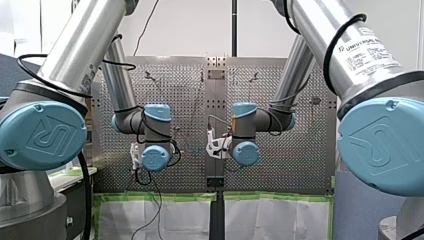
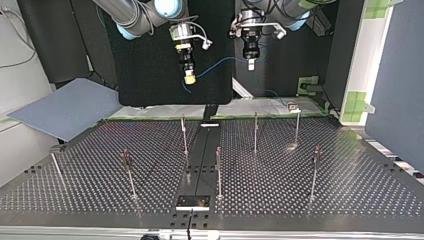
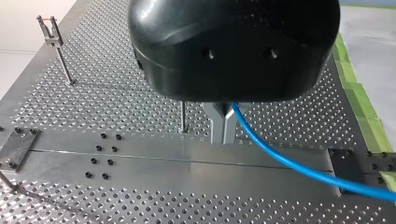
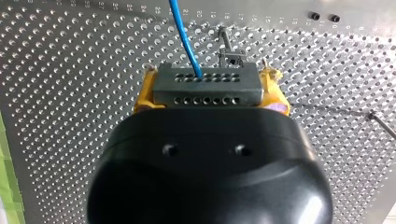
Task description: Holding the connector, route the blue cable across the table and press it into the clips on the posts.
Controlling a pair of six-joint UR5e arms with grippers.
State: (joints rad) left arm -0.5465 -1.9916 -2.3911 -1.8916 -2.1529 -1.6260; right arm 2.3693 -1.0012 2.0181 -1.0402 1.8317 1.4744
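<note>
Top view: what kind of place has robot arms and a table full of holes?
Probably a robotics lab bench: my left arm and my right arm hang over a perforated table with clip posts, a blue cable strung between them.

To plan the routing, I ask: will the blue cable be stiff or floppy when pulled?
Probably floppy: the blue cable hangs in a loose curve between my right gripper and my left gripper. Likely light: it is thin beside the connector it enters.
</note>
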